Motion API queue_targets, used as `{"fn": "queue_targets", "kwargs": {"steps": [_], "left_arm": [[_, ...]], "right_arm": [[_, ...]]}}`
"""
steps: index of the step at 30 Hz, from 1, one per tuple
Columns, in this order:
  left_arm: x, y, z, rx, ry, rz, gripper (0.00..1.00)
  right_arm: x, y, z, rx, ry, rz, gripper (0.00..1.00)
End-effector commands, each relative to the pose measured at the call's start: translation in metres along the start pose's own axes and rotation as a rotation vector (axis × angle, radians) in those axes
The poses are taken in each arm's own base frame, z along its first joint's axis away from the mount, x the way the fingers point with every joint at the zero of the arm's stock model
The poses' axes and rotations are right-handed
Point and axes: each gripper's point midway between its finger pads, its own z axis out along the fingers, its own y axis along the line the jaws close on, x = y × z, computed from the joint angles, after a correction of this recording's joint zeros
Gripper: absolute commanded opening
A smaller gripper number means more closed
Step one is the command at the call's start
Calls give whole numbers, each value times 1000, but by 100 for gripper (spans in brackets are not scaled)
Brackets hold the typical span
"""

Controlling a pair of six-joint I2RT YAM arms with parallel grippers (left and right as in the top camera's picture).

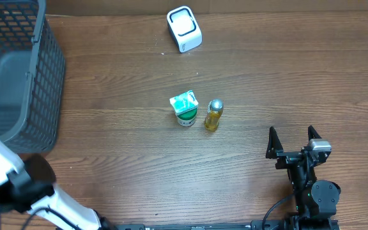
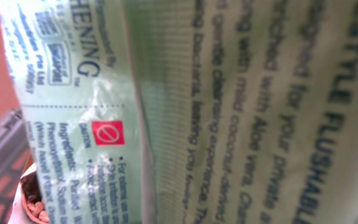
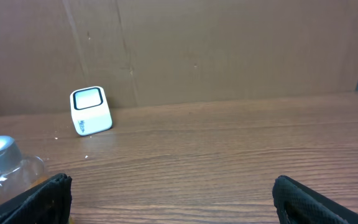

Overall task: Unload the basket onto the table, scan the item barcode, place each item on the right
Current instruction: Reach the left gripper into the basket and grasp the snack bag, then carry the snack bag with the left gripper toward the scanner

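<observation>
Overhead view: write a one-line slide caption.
Cup and small bottle side by side, white scanner beyond, basket at left, right gripper open nearby.

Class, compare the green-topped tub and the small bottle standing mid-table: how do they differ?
The tub is wider; the bottle is slimmer. The tub has a green-and-white lid; the bottle has a silver cap. The tub's wall is opaque white; the bottle is clear, showing yellow liquid. Both stand upright, side by side on the wooden table.
</observation>
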Motion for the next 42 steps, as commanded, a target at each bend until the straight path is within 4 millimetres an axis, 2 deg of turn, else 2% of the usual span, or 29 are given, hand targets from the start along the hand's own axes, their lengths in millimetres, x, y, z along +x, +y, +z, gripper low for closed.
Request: {"fn": "queue_targets", "kwargs": {"steps": [1,5,8,12,17,20,23,28,31,35,39,42], "left_arm": [[8,-52,-34,146,-3,11,16],[42,-92,-45,211,109,84,16],[73,-121,-44,251,226,136,16],[109,-157,-34,285,362,174,17],[157,-191,-15,270,518,169,19],[186,-196,3,164,587,131,17],[227,-206,22,79,664,109,10],[280,-226,47,51,716,149,14],[303,-224,67,-27,689,123,21],[337,-222,86,-65,703,85,23],[364,-213,99,-85,724,86,24],[377,-208,104,-95,735,92,25]], "right_arm": [[2,-1,0,8,-5,-4,100],[2,-1,0,8,-5,-4,100],[2,-1,0,8,-5,-4,100],[2,-1,0,8,-5,-4,100],[2,-1,0,8,-5,-4,100],[2,-1,0,7,-5,-4,100],[2,-1,0,8,-5,-4,100],[2,-1,0,8,-5,-4,100],[2,-1,0,8,-5,-4,100],[2,-1,0,8,-5,-4,100],[2,-1,0,8,-5,-4,100],[2,-1,0,8,-5,-4,100]]}}
